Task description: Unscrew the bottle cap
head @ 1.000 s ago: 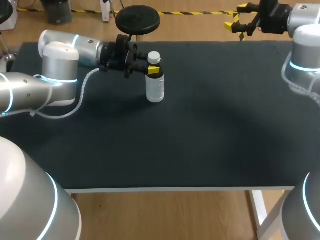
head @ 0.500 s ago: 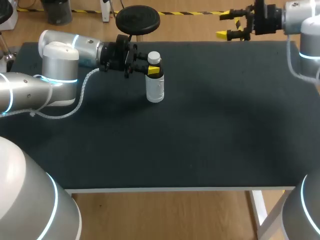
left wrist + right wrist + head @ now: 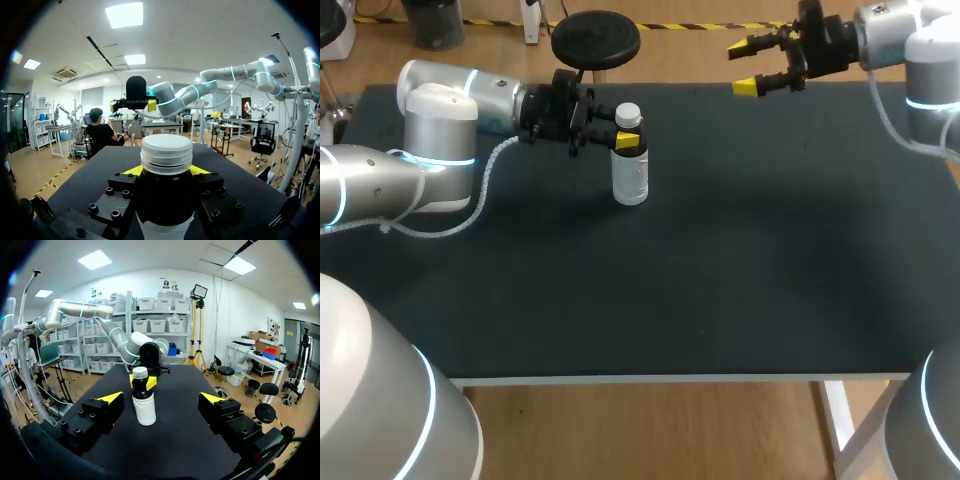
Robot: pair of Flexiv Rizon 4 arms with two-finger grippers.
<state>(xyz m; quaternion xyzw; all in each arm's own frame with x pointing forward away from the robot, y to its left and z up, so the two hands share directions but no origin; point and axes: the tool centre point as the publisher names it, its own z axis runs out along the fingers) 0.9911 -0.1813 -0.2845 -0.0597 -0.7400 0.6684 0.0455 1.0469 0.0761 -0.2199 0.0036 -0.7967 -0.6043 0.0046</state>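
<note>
Bottle (image 3: 630,180) neck partly covered by clamping left tool (image 3: 627,139); cap (image 3: 628,115) exposed.

Bright, even indoor light falls from overhead. In the head view the dark matte tabletop (image 3: 720,260) takes the light without glare. It shows only faint, soft-edged shadows: a dim patch beside the bottle (image 3: 630,178) and another under the left arm (image 3: 440,130), whose pale shell carries soft highlights. In the left wrist view a ceiling panel (image 3: 124,14) burns out to plain white. The bottle's cap (image 3: 166,153) is brightly lit on top, and the side below it sits in shade. The right wrist view shows the same glare from its ceiling panels (image 3: 95,259). In both wrist views straight lines bow toward the edges.
</note>
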